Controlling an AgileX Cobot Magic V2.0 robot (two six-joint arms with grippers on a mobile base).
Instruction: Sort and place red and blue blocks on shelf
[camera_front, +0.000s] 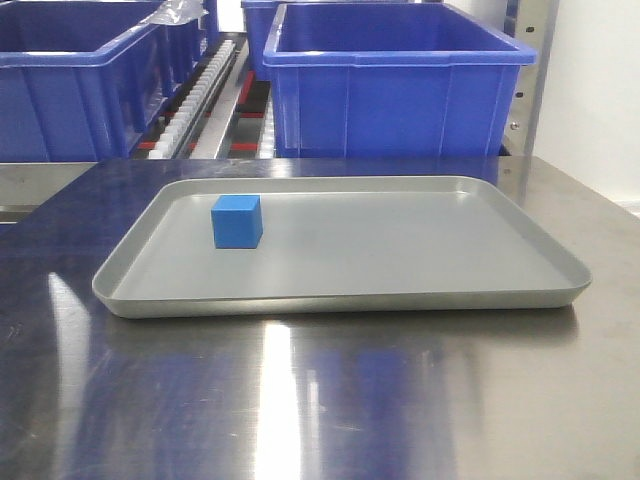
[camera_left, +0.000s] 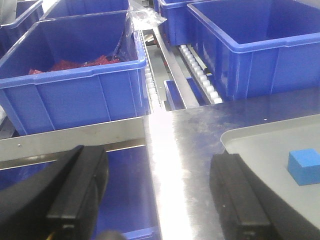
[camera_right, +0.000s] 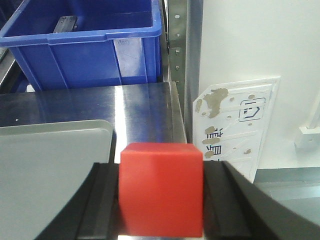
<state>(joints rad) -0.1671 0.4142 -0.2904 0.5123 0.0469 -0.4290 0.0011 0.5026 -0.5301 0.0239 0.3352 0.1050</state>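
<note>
**1. Right pincer.** Consult the right wrist view. The right pincer (camera_right: 161, 202) is clamped on the red block (camera_right: 161, 189). Its two black pads press flat against the block's left and right faces, and the block sits square between them. Beyond the block you see the steel table (camera_right: 140, 107), with a rounded corner of the grey tray (camera_right: 50, 165) to the left. This view does not show how high the block is above the surface.

**2. Left pincer.** Consult the left wrist view. The left pincer (camera_left: 157, 197) stands wide, its fingers well apart with nothing between them. It hangs over the table, well short of the tray.

**3. Blue block.** The blue block (camera_front: 236, 221) rests flat on the tray floor, in the left rear part. It is near the rim but not touching it. The tray lies level on the table.

**4. Shelf.** The shelf (camera_front: 195, 100) stands directly behind the table. Its rows of white rollers run away from you, edged by red-and-black strips. Two large blue containers sit on it:
- The left bin (camera_front: 80, 90) holds loose red material, visible in the left wrist view.
- The right bin (camera_front: 395, 90) stands beside the perforated upright (camera_right: 176, 50), which rises at its right side.
</note>
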